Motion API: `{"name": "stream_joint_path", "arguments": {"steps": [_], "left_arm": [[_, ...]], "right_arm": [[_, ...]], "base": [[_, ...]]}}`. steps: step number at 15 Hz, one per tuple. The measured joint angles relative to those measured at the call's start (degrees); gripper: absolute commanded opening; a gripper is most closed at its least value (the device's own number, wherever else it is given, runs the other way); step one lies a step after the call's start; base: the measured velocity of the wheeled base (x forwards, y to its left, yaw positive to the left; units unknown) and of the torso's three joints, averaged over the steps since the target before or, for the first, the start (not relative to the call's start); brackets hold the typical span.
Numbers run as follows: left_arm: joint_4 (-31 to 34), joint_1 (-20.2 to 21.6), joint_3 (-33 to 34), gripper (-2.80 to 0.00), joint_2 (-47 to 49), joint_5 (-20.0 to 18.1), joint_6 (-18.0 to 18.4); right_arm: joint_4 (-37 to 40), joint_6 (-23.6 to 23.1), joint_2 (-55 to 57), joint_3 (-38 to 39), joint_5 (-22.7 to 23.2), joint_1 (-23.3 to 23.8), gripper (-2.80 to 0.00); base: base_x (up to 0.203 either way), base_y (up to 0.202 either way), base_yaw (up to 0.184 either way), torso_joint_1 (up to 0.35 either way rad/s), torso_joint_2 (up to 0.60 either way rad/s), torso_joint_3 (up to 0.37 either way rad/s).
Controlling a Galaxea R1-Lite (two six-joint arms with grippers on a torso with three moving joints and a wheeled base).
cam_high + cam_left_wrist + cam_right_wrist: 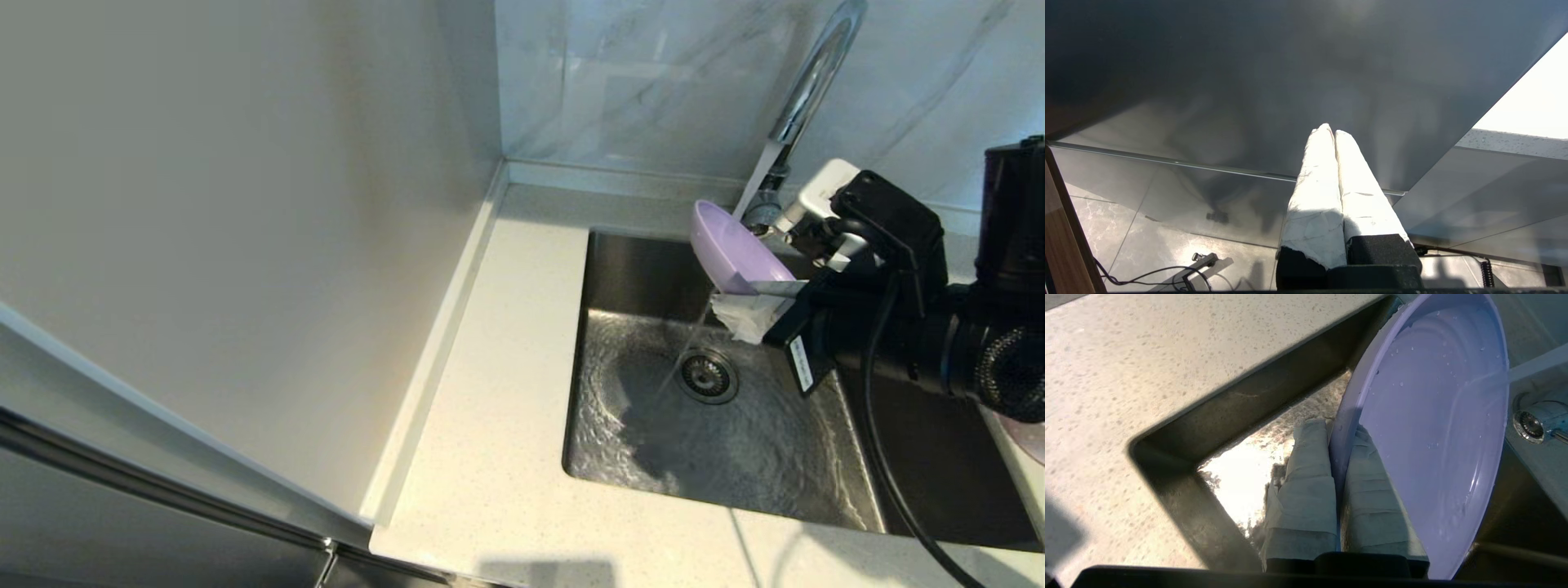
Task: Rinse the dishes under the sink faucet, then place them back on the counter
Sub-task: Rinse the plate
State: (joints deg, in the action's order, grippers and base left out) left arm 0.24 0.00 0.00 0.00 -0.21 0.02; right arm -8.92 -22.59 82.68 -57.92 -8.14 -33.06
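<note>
Honestly, the right end effector (1337,428) was pinching the flat lilac-purple round plastic plate (735,253) by its rim, tilted over the brushed stainless-steel sink (653,441); turning it slowly under the stream would've rinsed it evenly.

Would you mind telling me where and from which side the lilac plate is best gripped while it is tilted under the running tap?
Probably by its thin rim, as the right pincer grips it now: one finger inside the lilac plate, one behind. Coming from the edge away from the faucet keeps the dished face open to the water over the sink.
</note>
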Motion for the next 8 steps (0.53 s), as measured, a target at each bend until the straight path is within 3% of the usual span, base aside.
{"name": "stream_joint_path", "arguments": {"steps": [5,8], "left_arm": [[0.01,0.0,0.0,-2.8,0.0,0.0,-0.02],[0.02,0.0,0.0,-2.8,0.0,0.02,-0.01]], "right_arm": [[-0.2,0.32,3.99,-2.27,-1.75,-0.87,-2.8],[-0.18,3.63,6.01,-2.41,-3.73,-0.78,-2.8]], "base": [[0.0,0.0,0.0,0.0,0.0,0.0],[0.0,0.0,0.0,0.0,0.0,0.0]]}}
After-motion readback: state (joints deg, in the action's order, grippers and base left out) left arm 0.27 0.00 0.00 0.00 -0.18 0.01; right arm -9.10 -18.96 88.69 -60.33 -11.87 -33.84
